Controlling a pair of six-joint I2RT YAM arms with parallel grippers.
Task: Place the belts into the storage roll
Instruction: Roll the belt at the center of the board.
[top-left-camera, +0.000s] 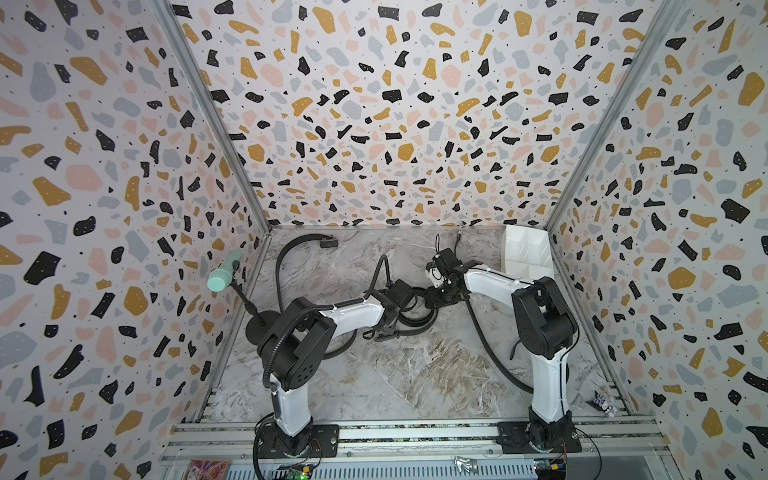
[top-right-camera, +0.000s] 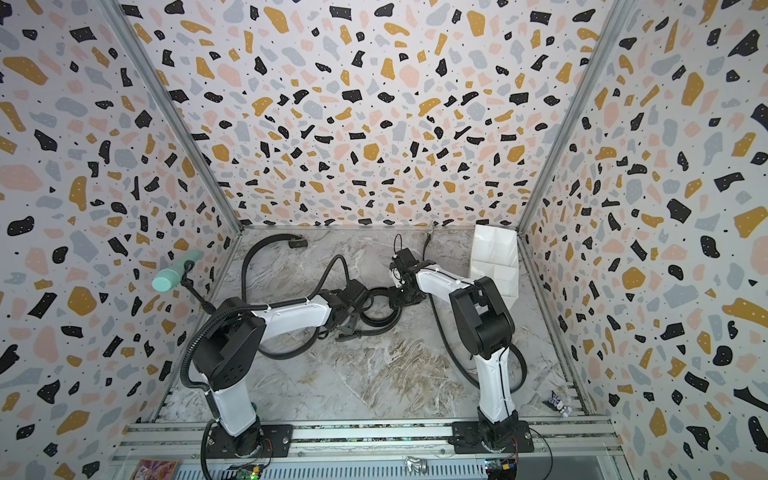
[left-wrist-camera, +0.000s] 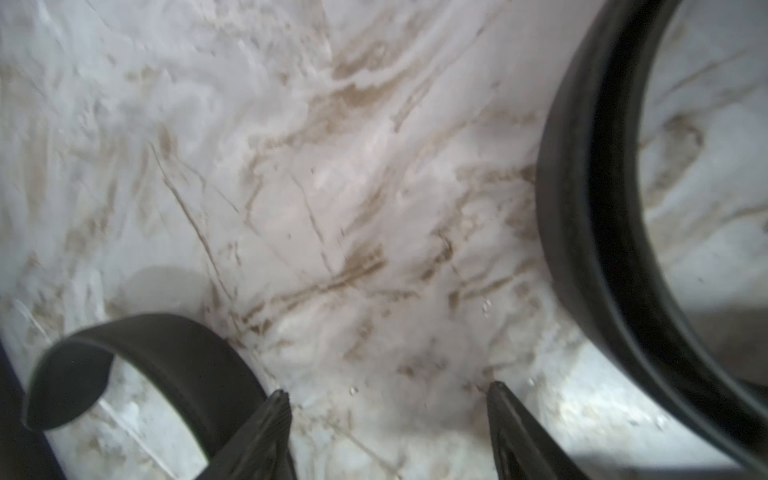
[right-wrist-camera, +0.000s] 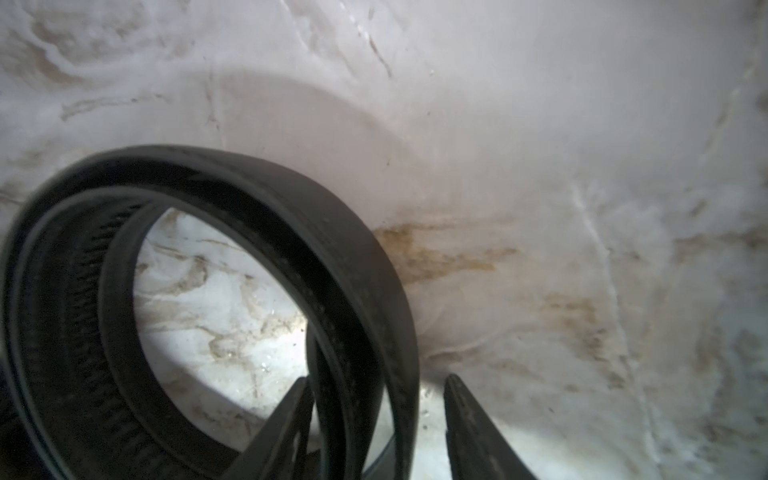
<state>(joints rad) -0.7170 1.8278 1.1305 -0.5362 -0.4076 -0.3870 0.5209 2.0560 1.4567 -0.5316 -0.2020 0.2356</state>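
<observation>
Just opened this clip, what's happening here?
Work centres on a coiled black belt. The right gripper straddles the coil's wall, though a firm clamp isn't clear. The left gripper is open beside it, holding nothing. The white divided box by the far right wall shows no belt inside yet.

My left arm (top-left-camera: 357, 313) and right arm (top-left-camera: 490, 280) showed white shells, black joints; a ribbed black hose (top-left-camera: 291, 324) followed the left.
</observation>
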